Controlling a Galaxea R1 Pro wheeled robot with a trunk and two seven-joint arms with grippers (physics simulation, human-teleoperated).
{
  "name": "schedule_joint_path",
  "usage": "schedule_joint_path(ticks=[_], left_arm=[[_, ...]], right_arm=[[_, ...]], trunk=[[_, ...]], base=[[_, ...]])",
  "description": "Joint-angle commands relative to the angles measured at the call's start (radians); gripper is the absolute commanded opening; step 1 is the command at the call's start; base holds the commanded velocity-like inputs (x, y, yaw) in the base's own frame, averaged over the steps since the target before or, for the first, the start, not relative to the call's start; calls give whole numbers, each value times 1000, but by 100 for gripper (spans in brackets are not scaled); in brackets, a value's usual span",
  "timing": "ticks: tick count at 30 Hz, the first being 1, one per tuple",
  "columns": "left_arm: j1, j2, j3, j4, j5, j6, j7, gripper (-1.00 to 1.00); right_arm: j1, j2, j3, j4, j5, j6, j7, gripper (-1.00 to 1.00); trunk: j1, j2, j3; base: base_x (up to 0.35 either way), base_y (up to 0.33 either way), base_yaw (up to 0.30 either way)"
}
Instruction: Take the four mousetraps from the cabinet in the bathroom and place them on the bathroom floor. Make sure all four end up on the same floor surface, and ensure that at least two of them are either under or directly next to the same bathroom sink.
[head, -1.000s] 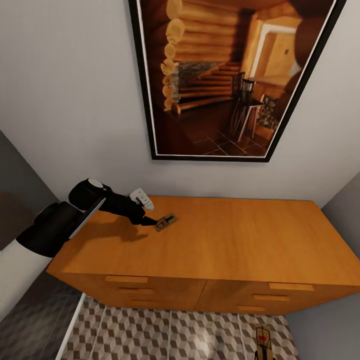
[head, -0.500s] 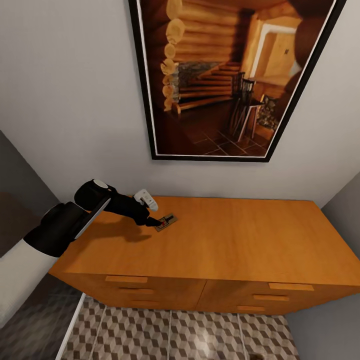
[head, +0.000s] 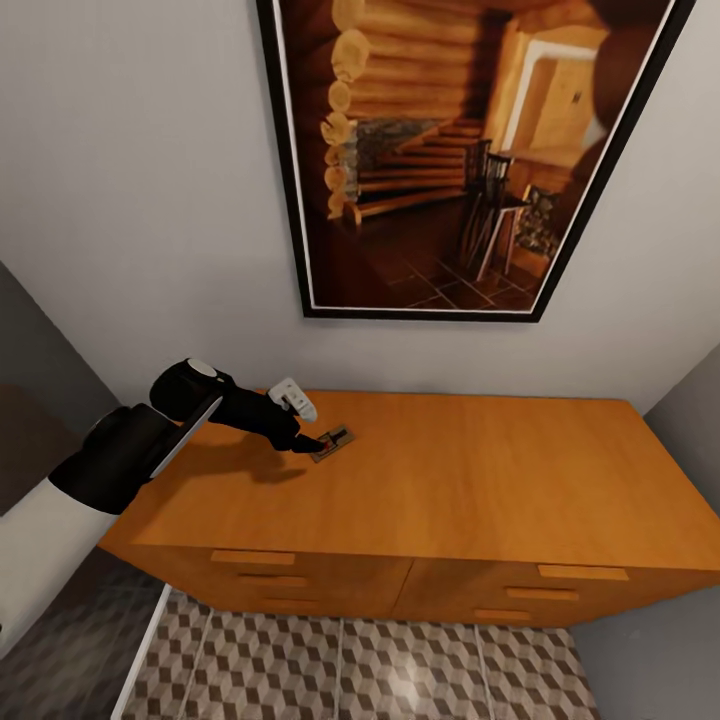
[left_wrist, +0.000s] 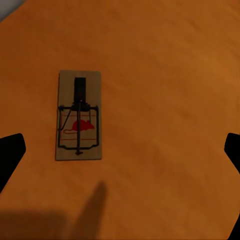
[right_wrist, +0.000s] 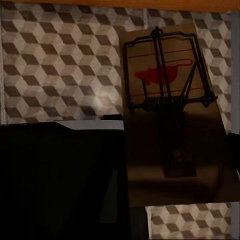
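mousetrap (left_wrist: 79, 116): flat wooden rectangle, red mark, wire spring, on smooth orange cabinet (head: 450, 500) | left gripper (head: 318, 445) jaws apart | right jaws: cannot tell

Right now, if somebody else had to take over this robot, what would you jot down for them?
Left claw: open, poised over a small brown wooden mousetrap lying flat on the orange-brown wooden cabinet top, not yet gripped.
Right claw: shut on a second mousetrap, held above the cube-patterned tile floor.
Done: one trap picked up.
Left: grasp the cabinet trap, set traps down on the floor, at least two by a sink. The other traps' whereabouts are unknown.
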Motion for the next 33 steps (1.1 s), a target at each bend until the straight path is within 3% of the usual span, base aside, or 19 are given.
schedule_joint_path(ticks=[1,22,33], left_arm=[[-1,1,-2,0,8,7,4,100],[-1,1,-2,3,8,7,6,100],[-1,2,-3,8,7,7,6,100]], right_arm=[[-1,1,8,1,-2,2,-8,-100],[0,2,8,-1,-14,30,-6,-100],[0,5,8,-1,-14,30,-6,-100]], trunk=[[0,-2,-3],[0,-2,-20],[0,-2,-20]], base=[[0,0,0],[11,0,0],[170,0,0]])
